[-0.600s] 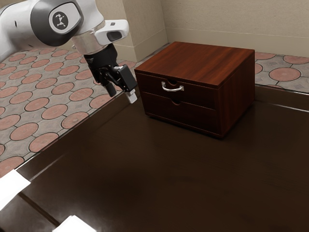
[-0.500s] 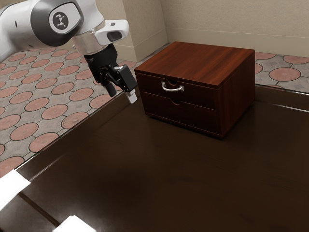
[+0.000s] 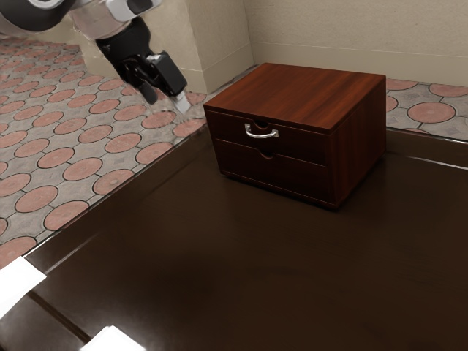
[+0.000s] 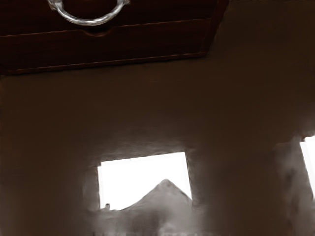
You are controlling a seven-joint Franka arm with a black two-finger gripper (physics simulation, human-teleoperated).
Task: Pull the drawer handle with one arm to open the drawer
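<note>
The black two-finger gripper [image 3: 167, 100] hangs open and empty, well apart from the reddish-brown wooden cabinet [image 3: 303, 91] on the dark table [image 3: 241, 263]. The curved silver metal handle [image 3: 261, 132] on its upper drawer [image 3: 303, 144] looks rigid and slick; grip its middle, and the drawer likely slides lightly

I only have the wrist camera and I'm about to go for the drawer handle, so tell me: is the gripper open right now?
Observer: Yes, the exterior view shows the gripper open, holding nothing.
Operator: Where is it relative to the silver handle?
Observer: Well apart from the silver handle, toward the exterior view's left and higher than it.
Operator: Is the top drawer shut?
Observer: Yes, the top drawer has its front flush with the cabinet.
</note>
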